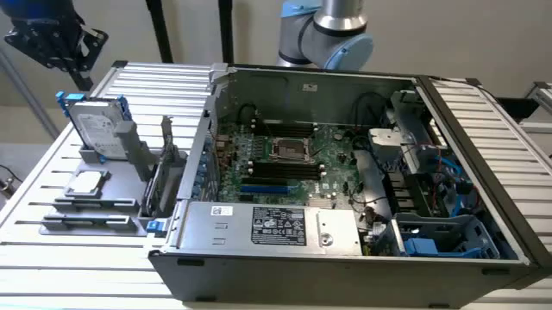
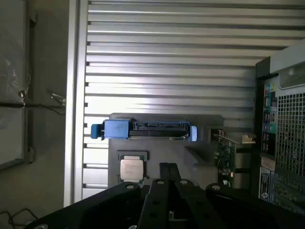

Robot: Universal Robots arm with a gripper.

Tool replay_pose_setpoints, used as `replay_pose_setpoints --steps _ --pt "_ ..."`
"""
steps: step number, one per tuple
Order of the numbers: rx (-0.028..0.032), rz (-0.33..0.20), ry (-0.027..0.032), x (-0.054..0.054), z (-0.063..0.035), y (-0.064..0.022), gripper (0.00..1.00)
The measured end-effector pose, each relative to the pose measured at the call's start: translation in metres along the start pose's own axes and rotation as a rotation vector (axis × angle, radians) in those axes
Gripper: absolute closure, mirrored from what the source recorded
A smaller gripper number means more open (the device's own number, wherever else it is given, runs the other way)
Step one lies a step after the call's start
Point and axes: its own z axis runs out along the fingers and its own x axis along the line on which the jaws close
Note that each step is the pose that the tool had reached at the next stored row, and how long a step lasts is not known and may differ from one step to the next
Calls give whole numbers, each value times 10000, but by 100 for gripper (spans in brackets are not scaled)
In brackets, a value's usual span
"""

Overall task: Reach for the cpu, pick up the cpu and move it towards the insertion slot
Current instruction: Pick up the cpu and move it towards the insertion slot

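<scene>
My black gripper, pressed together and empty, hangs high; in the exterior view the small silvery square cpu sits at its six o'clock, untouched in a grey holder.

Built from a silver-grey, round-tubed metal arm, ringed by a darker band and closed off with pale blue, rounded plastic joint caps. Ends in a matte black, angular, broad-shouldered gripper, dotted with small round grey screw heads and topped by a bright blue section.
</scene>
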Motion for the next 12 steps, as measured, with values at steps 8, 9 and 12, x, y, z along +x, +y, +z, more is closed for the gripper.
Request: replay_pose_setpoints --steps 8,9,12 --pt "-43 0 -1 0 0 0 89" --pt "-44 0 -2 3 5 -2 89" --pt "-45 -1 -1 32 28 -38 89"
